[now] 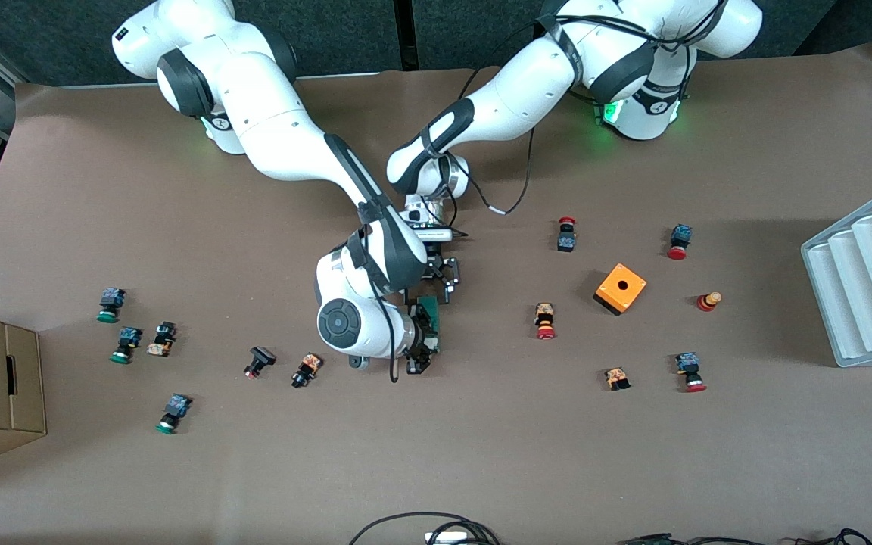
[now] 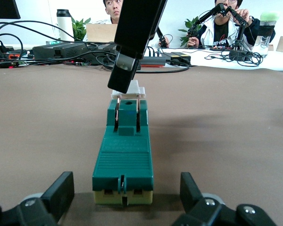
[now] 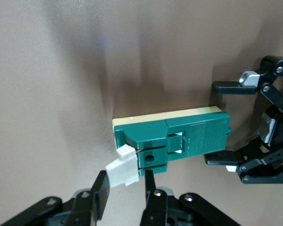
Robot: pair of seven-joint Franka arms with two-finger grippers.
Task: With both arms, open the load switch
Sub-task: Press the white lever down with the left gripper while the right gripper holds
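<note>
The load switch lies flat on the desk, its long axis running between the two grippers. The right gripper has its jaws part open around the white tab end. The left gripper has its jaws spread wide around the other end.

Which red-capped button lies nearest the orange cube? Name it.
The red button between the orange cube and the load switch; the other red-capped ones lie farther from the cube.
</note>
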